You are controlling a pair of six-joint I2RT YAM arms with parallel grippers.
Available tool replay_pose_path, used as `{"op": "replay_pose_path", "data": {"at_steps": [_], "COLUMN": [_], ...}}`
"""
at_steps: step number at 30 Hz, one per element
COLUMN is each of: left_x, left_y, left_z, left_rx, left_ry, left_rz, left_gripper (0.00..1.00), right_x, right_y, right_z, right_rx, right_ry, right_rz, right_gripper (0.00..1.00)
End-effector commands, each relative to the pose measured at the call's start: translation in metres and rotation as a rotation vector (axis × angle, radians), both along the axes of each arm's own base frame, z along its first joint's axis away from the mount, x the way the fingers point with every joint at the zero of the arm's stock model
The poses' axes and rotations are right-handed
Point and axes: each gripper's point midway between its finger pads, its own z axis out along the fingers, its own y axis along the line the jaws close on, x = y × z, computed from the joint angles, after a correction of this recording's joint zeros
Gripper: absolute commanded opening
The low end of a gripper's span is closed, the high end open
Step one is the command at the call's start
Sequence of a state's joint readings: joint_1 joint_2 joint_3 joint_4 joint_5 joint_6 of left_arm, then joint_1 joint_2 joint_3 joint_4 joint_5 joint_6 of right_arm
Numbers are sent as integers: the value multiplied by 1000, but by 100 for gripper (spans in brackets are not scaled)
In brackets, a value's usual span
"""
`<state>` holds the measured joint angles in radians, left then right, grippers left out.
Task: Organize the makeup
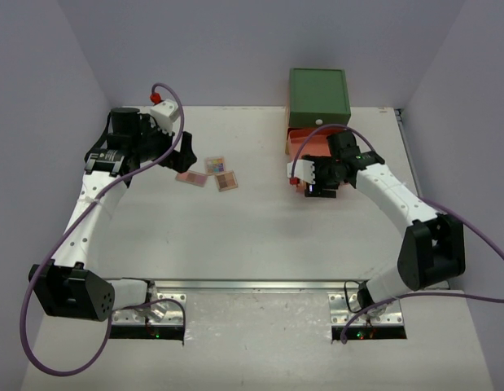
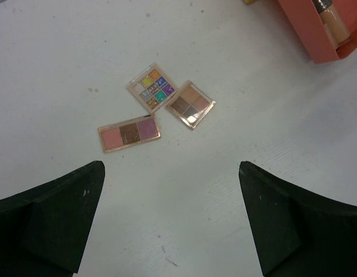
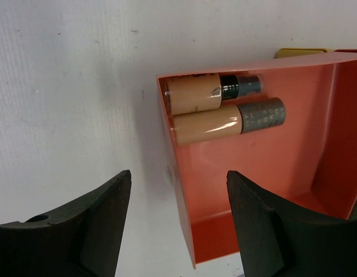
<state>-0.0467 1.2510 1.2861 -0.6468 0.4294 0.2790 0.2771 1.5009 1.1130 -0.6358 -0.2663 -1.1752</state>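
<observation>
Top external: orange drawer (image 1: 304, 142) open before green chest (image 1: 318, 92); palettes (image 1: 226, 181) close together.

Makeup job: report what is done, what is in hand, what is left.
Done: two bottles lie side by side in the open orange drawer. In hand: nothing; the right hand hangs open over that drawer, the left hand open above the table. Left: three palettes lie loose on the table, outside the drawer.
</observation>
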Motion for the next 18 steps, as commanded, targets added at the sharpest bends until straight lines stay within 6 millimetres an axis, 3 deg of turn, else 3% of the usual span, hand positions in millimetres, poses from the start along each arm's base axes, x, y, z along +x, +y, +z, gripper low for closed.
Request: {"op": "replay_pose_path", "data": {"at_steps": [1, 10, 15, 18], "left_x": [7, 11, 13, 14], "left_y": [-1, 2, 2, 3], "left_z": [12, 14, 12, 11], "left_rx": [-1, 19, 16, 27], "left_ry": [-53, -63, -53, -51], "left_rz": [-2, 8, 7, 13], "left_gripper": [100, 100, 100, 100], "right_x": [21, 22, 29, 30], "right_y": [4, 10, 3, 0], "right_z": [3, -2, -14, -18], "right_rx": [-15, -28, -63, -67], "right_ry": [-77, -7, 19, 29], "right_rz": [50, 99, 72, 60], "right_gripper": [67, 66, 52, 50]}}
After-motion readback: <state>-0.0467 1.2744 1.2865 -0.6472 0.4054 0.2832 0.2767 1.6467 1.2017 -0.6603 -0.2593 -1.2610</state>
